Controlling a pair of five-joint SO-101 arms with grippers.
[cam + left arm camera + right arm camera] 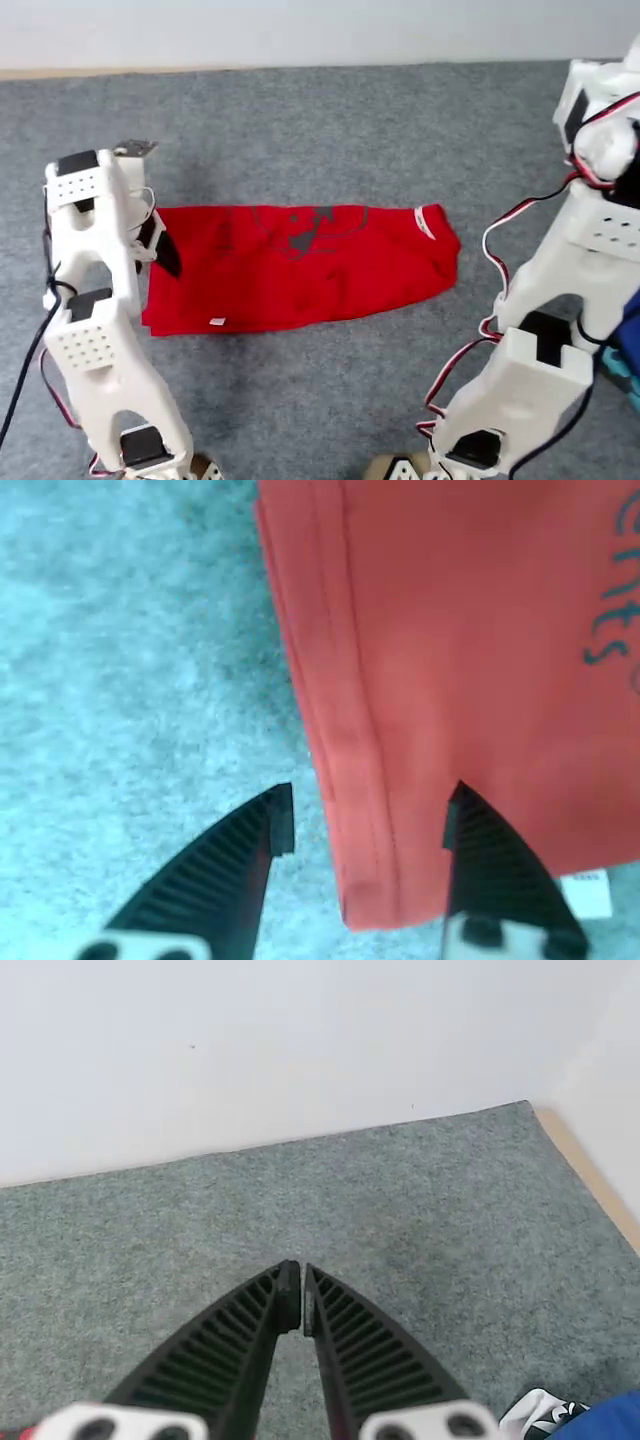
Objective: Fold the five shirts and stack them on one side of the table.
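Red shirt (300, 265) lies folded on the grey table (330, 110), long axis running 9 to 3 o'clock, its 9 o'clock edge straddled by the wide-spread jaws of the left arm (100, 300), the nearer one, while the right arm (560, 330), jaws closed, sits well apart at 3 o'clock.

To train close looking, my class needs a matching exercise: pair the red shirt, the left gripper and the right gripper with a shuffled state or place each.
Column one:
1. red shirt
2. left gripper
3. right gripper

Column two:
A. shut, above bare grey cover
B. open, straddling a cloth edge
C. lying flat in the middle of the table

Pairs: 1-C, 2-B, 3-A.
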